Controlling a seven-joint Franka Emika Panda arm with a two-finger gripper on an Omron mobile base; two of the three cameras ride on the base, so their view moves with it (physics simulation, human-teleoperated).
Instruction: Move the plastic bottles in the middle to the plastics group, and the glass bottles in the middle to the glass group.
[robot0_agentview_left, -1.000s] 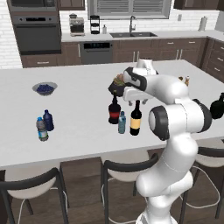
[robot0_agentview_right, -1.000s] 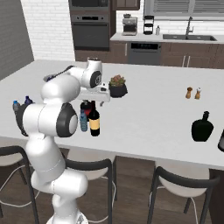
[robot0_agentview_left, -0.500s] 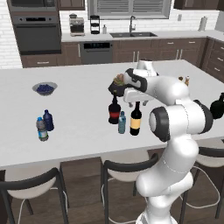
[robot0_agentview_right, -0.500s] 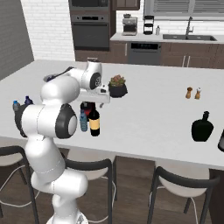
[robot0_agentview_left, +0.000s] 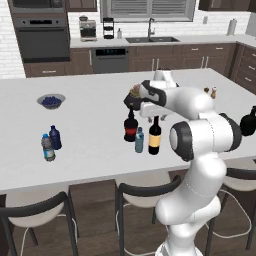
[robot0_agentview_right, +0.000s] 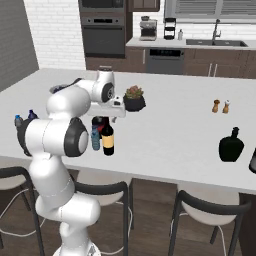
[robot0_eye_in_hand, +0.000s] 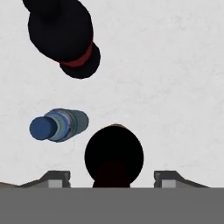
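Wine bottle (robot0_eye_in_hand: 113, 156) now sits between the spread-wide fingers of the gripper (robot0_eye_in_hand: 113, 177), which has drifted over it; grasp looks next.

Wine bottle (robot0_eye_in_hand: 113, 157) flanked closely by pale-blue bottle (robot0_eye_in_hand: 59, 125) and squat bottle (robot0_eye_in_hand: 65, 35); opposite side bare counter (robot0_eye_in_hand: 175, 87).

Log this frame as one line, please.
phase: hovering | gripper: open, above wine bottle | middle: wine bottle, round bottle, blue-cap bottle | moved: none
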